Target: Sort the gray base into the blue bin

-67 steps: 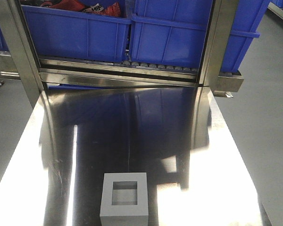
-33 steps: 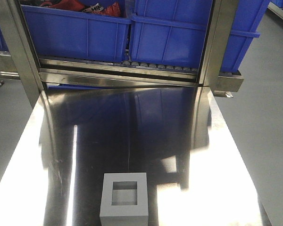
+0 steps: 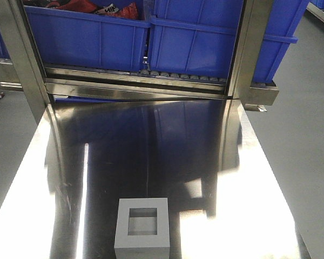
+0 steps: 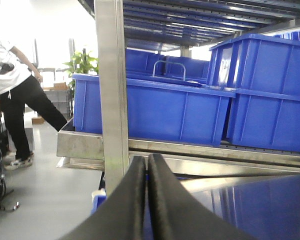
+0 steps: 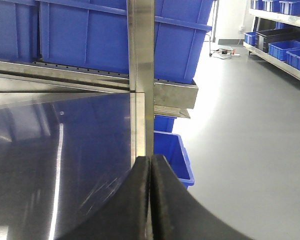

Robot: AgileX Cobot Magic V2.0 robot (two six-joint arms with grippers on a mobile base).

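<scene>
The gray base (image 3: 143, 229) is seen as a matte, light-gray block with plain smooth sides; a square recess is cut into its upward face; it lies flat at the near edge of the table (image 3: 97, 162), well apart from everything else, untouched.

The table is made of polished stainless steel — mirror-like, streaked with fine scratches and bright glare; blue reflections are carried across it. Behind its far edge a roller track (image 3: 178, 76) is framed by two brushed-steel uprights (image 3: 254, 43). On the track a glossy blue bin (image 3: 86, 43) with ribbed, tapered walls and a thick rim is set, with red and black items inside; just beside it to the right a second blue bin (image 3: 205, 51) is stood, its interior hidden. A smooth gray floor (image 3: 302, 135) is spread around the rig; a smaller blue crate (image 5: 177, 155) is placed on it beside the table; a person (image 4: 15, 90) in a white top and black trousers and a potted plant (image 4: 82, 62) are visible in the left wrist view.

The left gripper (image 4: 146, 159) is pressed together — its black, rounded fingers (image 4: 125, 200) meet along a thin seam; nothing is held. The right gripper (image 5: 150, 159) is likewise closed on nothing, above the table's right edge.
</scene>
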